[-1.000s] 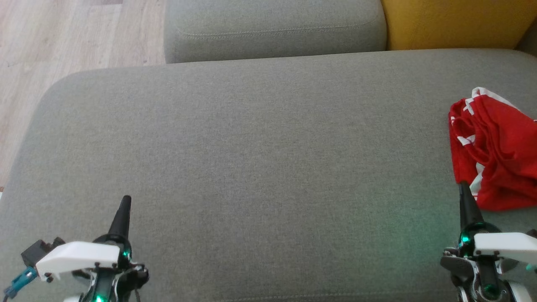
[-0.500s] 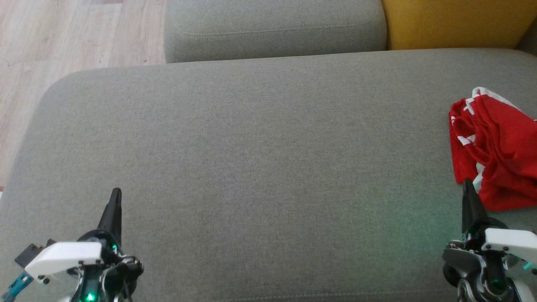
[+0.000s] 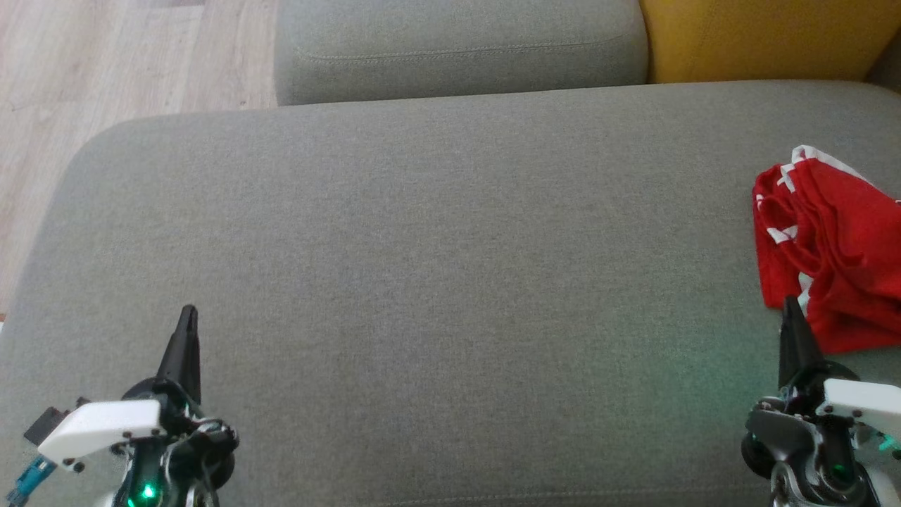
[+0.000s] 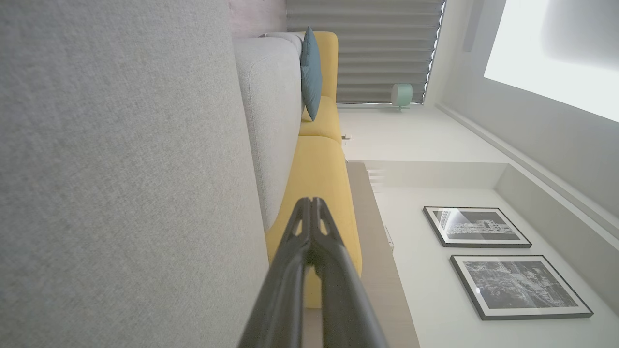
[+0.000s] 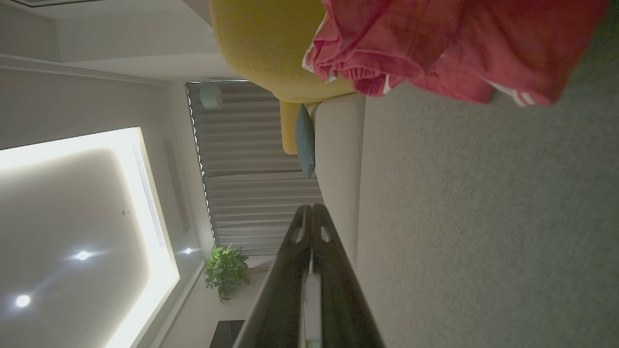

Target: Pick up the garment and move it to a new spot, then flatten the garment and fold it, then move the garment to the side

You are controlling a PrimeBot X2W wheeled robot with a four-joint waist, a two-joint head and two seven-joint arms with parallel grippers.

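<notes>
In the head view the folded red garment lies at the right edge of the sofa seat, just ahead of the right claw (fingers pressed together, empty), the left wrist view has the left claw likewise together beside the seat, and the right wrist view puts the garment ahead, upper right.

The garment, red with white trim, lies folded in a compact, somewhat creased bundle at the far right of the grey sofa cushion, its right side running past the head view's edge.
</notes>
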